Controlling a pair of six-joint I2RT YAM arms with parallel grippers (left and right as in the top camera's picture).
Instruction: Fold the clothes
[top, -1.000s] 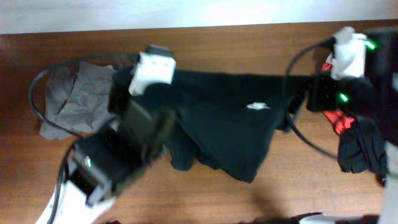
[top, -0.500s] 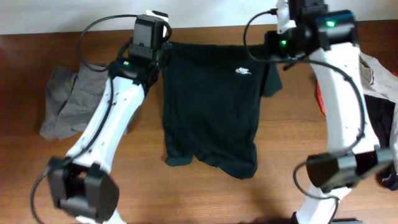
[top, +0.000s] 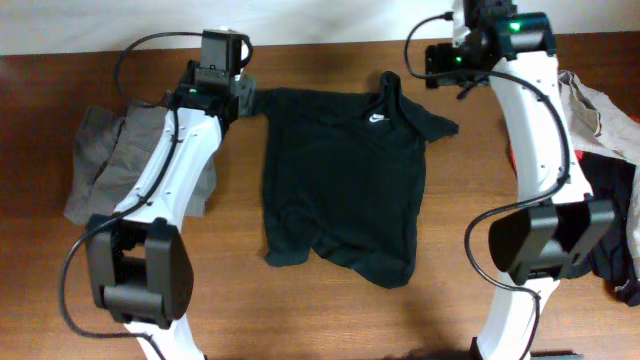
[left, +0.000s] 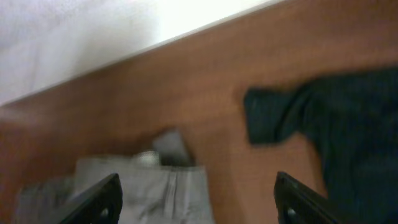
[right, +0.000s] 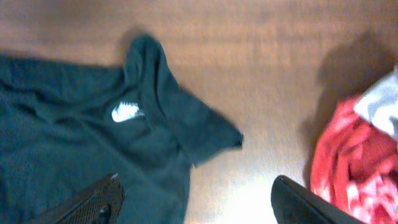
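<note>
The black T-shirt (top: 340, 195) lies spread on the wooden table, its white logo (top: 376, 118) up and its hem toward the front. The right shoulder is bunched into a peak (right: 146, 53), and the right sleeve (right: 208, 134) sticks out. The left sleeve (left: 273, 115) lies flat on the wood. My left gripper (top: 222, 60) hovers open above the far edge beside that sleeve, nothing between its fingers (left: 196, 202). Over the shirt's right shoulder my right gripper (top: 478, 45) is open and empty too (right: 196, 208). Grey trousers (top: 120, 165) lie crumpled at the left (left: 143, 186).
A red piece (right: 354, 155) lies right of the shirt, partly behind the right arm (top: 513, 152). A beige piece (top: 597, 110) and a black piece (top: 612, 250) sit at the right edge. The table's far edge (left: 155, 43) meets a white wall.
Both grippers opened and let go of the shirt's shoulders. The shirt's top dropped onto the table, slightly nearer the front, with the right shoulder bunched. The left gripper drew back to the left.
</note>
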